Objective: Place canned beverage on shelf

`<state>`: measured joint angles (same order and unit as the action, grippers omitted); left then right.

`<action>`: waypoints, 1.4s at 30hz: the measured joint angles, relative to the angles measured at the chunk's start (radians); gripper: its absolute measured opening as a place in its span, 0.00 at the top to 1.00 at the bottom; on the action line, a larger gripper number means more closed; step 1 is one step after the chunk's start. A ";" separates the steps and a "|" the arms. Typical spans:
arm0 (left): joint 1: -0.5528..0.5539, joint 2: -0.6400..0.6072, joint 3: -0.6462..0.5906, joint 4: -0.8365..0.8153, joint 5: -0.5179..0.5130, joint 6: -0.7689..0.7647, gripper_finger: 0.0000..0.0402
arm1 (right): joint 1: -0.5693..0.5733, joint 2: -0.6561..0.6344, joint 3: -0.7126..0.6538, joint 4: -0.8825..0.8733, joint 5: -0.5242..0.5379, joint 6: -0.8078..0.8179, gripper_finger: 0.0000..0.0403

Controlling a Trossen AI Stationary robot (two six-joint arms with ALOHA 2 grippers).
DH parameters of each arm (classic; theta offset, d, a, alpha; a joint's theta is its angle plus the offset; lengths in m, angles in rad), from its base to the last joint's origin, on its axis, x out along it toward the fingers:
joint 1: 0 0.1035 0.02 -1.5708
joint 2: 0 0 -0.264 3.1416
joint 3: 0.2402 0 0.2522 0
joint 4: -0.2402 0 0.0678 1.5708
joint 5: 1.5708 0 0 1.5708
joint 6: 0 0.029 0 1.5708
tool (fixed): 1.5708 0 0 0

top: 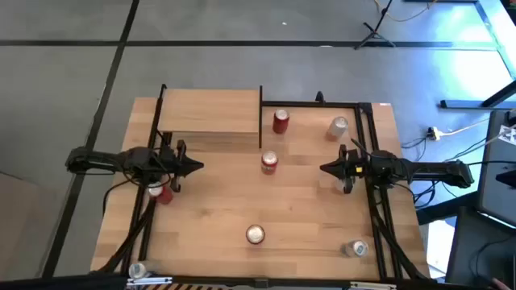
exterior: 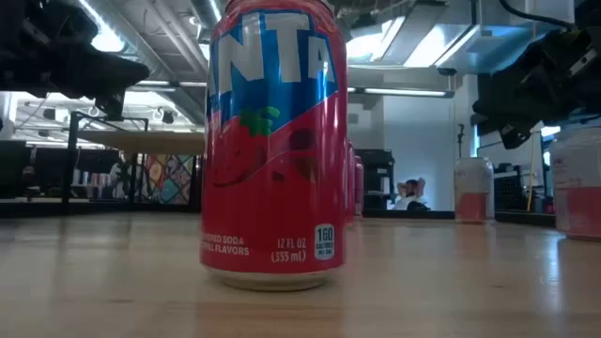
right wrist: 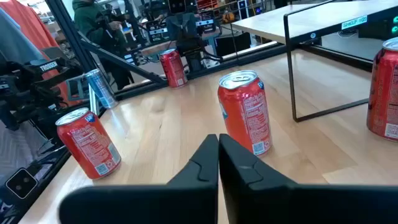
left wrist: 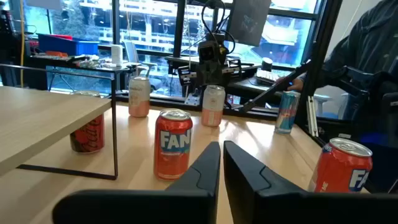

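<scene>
At table centre stands a red can (top: pixel 269 163), upright and ungrasped, just off the shelf's (top: pixel 211 113) front corner. Left gripper (top: pixel 196 167) hovers at the table's left side, fingers clenched together, empty. Right gripper (top: pixel 326 168) hovers opposite, likewise clenched and empty. Both point toward the can. Shelf top carries nothing.

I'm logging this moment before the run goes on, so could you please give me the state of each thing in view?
Shelf: top bare, no can on it.
Centre can: upright on the table, untouched.
Can beside shelf: upright.
Front can: upright.
Left gripper: shut, empty.
Right gripper: shut, empty.
</scene>
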<state>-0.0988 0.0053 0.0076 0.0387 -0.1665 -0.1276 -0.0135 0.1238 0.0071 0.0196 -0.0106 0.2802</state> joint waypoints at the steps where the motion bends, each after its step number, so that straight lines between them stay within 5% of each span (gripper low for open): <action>1: 0.000 0.000 0.000 0.000 0.000 0.000 0.97 | 0.000 0.000 0.000 0.000 0.000 0.000 0.99; 42: 0.000 0.000 0.000 0.000 0.000 0.000 0.97 | 0.000 0.000 0.000 0.001 0.017 -0.016 0.99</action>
<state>-0.0987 0.0053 0.0077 0.0387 -0.1662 -0.1276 -0.0132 0.1238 0.0071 0.0208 0.0064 0.2646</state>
